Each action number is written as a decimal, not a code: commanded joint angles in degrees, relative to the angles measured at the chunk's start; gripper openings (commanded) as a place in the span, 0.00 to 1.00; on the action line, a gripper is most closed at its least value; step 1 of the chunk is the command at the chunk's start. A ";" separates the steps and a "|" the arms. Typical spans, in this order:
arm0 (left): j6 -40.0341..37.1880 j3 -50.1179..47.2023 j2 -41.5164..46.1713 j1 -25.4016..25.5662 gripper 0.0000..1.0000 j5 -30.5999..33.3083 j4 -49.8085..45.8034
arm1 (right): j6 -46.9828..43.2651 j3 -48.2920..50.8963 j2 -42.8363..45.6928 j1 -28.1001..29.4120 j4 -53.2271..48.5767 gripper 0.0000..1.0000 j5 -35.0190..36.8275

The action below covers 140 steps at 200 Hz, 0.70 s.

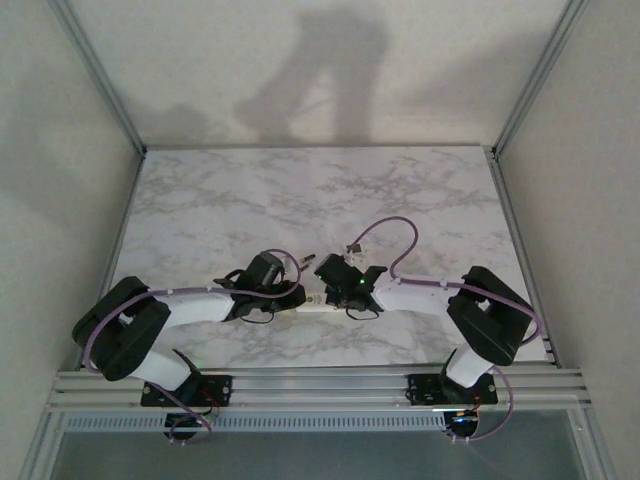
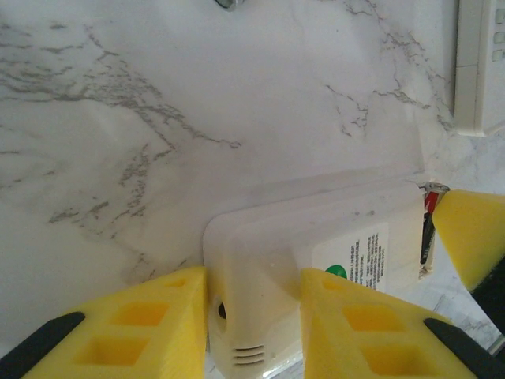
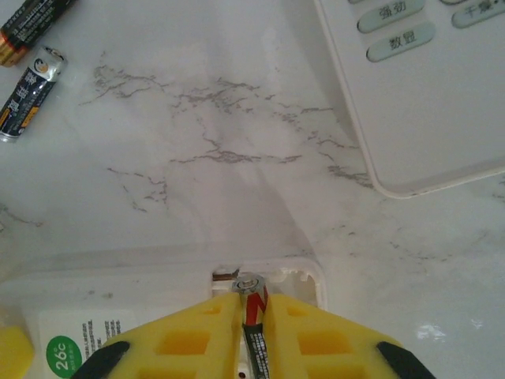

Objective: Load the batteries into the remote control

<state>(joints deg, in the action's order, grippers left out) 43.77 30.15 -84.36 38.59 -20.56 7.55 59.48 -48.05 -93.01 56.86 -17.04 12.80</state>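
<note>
The right claw (image 3: 245, 300) is nipped tight on a battery (image 3: 254, 339), whose metal tip points into the open recess at the end of the remote control (image 3: 118, 296). The left claw (image 2: 252, 278), partly spread, clasps the remote's other end, label up on the desk (image 1: 300, 190). Both arms fold inward, elbows out, wrists meeting near the front edge. Two loose batteries (image 3: 30, 91) lie beyond, well apart from a second white handset (image 3: 426, 87).

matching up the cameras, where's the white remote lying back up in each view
top external: remote just below picture centre
left wrist: remote bottom centre
right wrist: remote bottom left
shared landmark: battery at its end, both wrist views
</note>
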 commanded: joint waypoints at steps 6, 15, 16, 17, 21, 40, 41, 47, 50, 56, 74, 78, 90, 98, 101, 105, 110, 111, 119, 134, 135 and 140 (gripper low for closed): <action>0.57 -2.02 0.16 1.45 0.34 -0.78 -2.60 | -0.20 7.68 -3.08 3.87 -2.95 0.19 -16.64; 0.76 -2.11 0.22 1.57 0.34 -0.86 -2.45 | 0.42 8.35 -2.96 3.87 -1.67 0.19 -17.45; 0.73 -2.11 0.19 1.57 0.34 -0.83 -2.45 | 0.53 8.42 -3.01 3.87 -1.50 0.19 -17.50; 0.76 -2.11 0.17 1.53 0.34 -0.86 -2.50 | 0.58 8.55 -3.03 3.87 -1.37 0.19 -17.56; 0.82 -2.11 0.20 1.57 0.34 -0.85 -2.46 | 0.99 8.80 -3.13 3.85 -0.74 0.19 -17.71; 1.04 -2.41 0.72 1.95 0.34 -0.56 -2.54 | 1.61 8.86 -4.51 3.86 1.09 0.17 -18.34; 1.05 -2.39 0.75 1.94 0.34 -0.55 -2.54 | 1.61 8.86 -4.57 3.87 1.16 0.17 -18.42; 1.07 -2.38 0.94 2.01 0.34 -0.40 -2.63 | 1.73 8.51 -4.87 3.85 1.32 0.16 -18.70; 1.13 -2.44 1.07 2.06 0.34 -0.37 -2.66 | 1.91 8.35 -4.93 3.87 1.38 0.16 -18.64; 1.27 -2.53 1.25 2.18 0.34 -0.23 -2.64 | 2.35 8.13 -4.81 3.87 1.49 0.14 -18.54; 1.28 -2.64 1.57 2.29 0.34 -0.01 -2.66 | 3.09 7.37 -4.45 3.89 1.85 0.14 -17.55; 1.23 -2.64 1.56 2.35 0.34 -0.06 -2.70 | 2.98 6.87 -4.51 3.87 1.14 0.14 -16.98; 1.22 -2.42 1.48 2.36 0.34 0.00 -2.78 | 1.62 4.94 -4.63 3.86 -1.34 0.17 -15.71; 1.08 -2.21 1.48 2.29 0.34 -0.09 -2.76 | 0.82 3.59 -4.26 3.85 -3.06 0.18 -14.73; 1.07 -2.09 1.48 2.36 0.34 -0.03 -2.80 | 0.55 3.20 -3.96 3.82 -3.80 0.19 -14.20; 0.93 -2.04 1.48 2.35 0.34 0.00 -2.82 | 0.30 2.66 -3.55 3.86 -4.65 0.19 -13.45; 0.76 -1.88 1.42 2.37 0.34 -0.01 -2.88 | -0.05 2.13 -2.81 3.80 -5.71 0.20 -12.75; 0.73 -1.86 1.36 2.32 0.34 -0.01 -2.89 | -0.15 2.02 -2.67 3.84 -5.90 0.21 -12.55; 0.50 -1.55 1.13 2.36 0.34 0.21 -3.15 | -0.48 1.29 -1.34 3.87 -7.47 0.22 -10.98; 0.10 -1.27 0.62 2.37 0.34 0.64 -3.50 | -1.04 0.26 1.05 3.59 -9.78 0.23 -8.55; 0.09 -1.25 0.56 2.37 0.34 0.67 -3.50 | -1.08 0.12 1.19 3.60 -9.95 0.23 -8.43; 0.01 -1.18 0.39 2.37 0.34 0.68 -3.51 | -1.24 -0.16 1.73 3.52 -10.64 0.24 -7.85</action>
<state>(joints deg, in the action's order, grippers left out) 44.38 29.08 -83.18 39.42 -19.46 8.03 59.94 -47.92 -92.18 57.17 -17.43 11.99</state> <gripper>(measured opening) 0.343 0.228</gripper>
